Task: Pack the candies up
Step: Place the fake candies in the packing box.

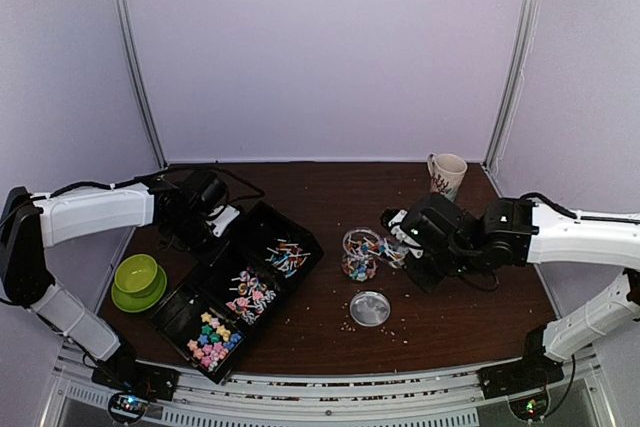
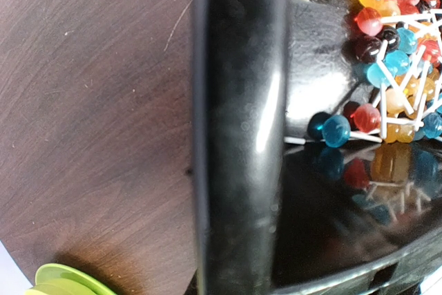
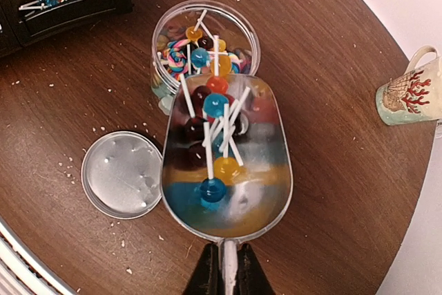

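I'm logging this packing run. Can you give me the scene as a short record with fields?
left gripper: shut, at the tray rim; grip unclear
right gripper: shut on scoop handle
scoop: loaded with lollipops, tip over the jar rim
jar: open, partly filled with candies
lid: flat on table beside jar
tray: three compartments, candies in each
bystanders: mug, green bowl

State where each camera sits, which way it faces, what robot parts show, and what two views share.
Top external: above and behind, looking down at the table; left arm and right arm show.
Left wrist: looking down, close on the tray's rim and lollipops; no jaws visible.
Right wrist: looking down on a lollipop-laden scoop at the open jar; its jaws clamp the handle.
Shared: top and right wrist both show jar, lid, mug.
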Controlling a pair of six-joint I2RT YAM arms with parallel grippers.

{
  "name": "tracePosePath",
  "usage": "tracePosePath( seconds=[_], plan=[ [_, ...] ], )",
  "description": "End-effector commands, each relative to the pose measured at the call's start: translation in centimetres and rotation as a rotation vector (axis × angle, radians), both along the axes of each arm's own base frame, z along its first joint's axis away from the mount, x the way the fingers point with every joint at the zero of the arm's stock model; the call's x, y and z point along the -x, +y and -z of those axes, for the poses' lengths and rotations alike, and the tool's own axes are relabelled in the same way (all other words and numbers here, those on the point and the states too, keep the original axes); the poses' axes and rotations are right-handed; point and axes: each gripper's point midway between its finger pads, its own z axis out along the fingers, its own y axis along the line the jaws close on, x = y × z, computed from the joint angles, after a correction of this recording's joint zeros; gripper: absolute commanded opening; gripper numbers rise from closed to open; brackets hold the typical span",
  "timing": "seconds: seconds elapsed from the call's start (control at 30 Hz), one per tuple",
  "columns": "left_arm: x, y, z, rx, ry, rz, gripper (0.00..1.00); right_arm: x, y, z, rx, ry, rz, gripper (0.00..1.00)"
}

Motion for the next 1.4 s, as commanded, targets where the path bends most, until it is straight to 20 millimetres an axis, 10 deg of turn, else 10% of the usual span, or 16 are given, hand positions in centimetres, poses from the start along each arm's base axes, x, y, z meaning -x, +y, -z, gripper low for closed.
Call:
tracePosePath(
  seconds=[0.0, 1.37],
  plan=[
    [-2.11, -1.53, -3.78, 0.110, -0.111, -0.017, 0.00, 0.19, 0.01, -1.31, 0.007, -0.009, -0.006, 0.00],
    [-2.12, -1.42, -3.62, 0.103, -0.107, -0.019, 0.00, 0.41, 0.14, -2.14, 0.184, 0.043, -0.063, 0.00]
  ],
)
